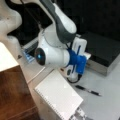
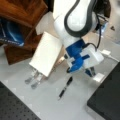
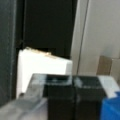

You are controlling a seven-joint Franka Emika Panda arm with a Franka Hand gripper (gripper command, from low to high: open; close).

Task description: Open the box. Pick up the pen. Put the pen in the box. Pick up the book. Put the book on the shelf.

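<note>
The box (image 1: 105, 48) lies at a front view's right with its black lid down; its dark corner (image 2: 107, 100) also shows. My gripper (image 1: 86, 55) (image 2: 92, 72) sits at the box's near edge, low over the table. In the wrist view the black fingers (image 3: 61, 96) meet with nothing between them, facing the black lid (image 3: 47, 27) and a white piece (image 3: 42, 67). The pen (image 1: 87, 90) (image 2: 65, 87) lies on the table just in front of the gripper. The book (image 1: 58, 96) (image 2: 46, 53) lies beside the brown shelf (image 1: 12, 92) (image 2: 22, 15).
My white arm (image 1: 53, 50) fills the middle of both front views. A dark blue thing lies in the shelf. A metal clip (image 2: 33, 78) juts from the book's end. A dark perforated board (image 2: 15, 105) borders the table.
</note>
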